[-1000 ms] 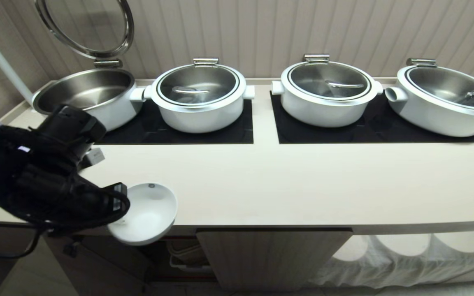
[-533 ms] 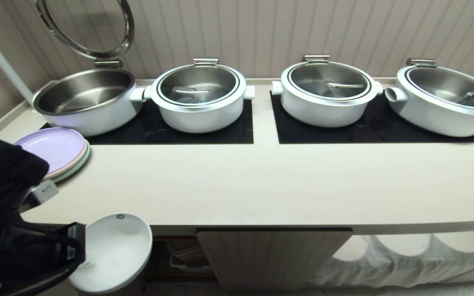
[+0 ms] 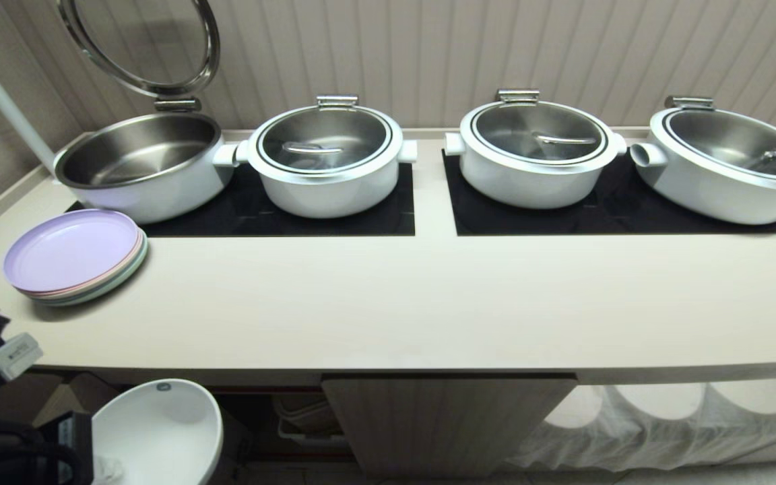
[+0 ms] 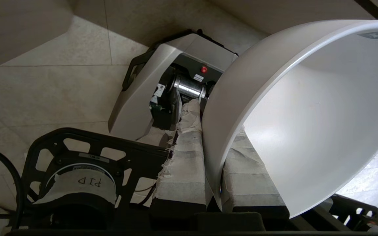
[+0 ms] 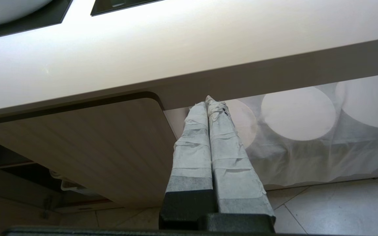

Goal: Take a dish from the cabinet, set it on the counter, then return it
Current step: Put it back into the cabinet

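- Dish (image 3: 159, 431), pinched by its rim in the left gripper (image 4: 213, 164), hangs below the counter (image 3: 428, 310) edge, likely cabinet-bound.
- Right gripper (image 5: 208, 108) sits clenched, empty, below the counter.

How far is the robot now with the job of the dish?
Taking out looks done. In hand: the left gripper has its jaws shut on the dish rim, below the counter edge. Left: putting it into the cabinet.

glossy white ceramic dish (image 3: 159, 431)
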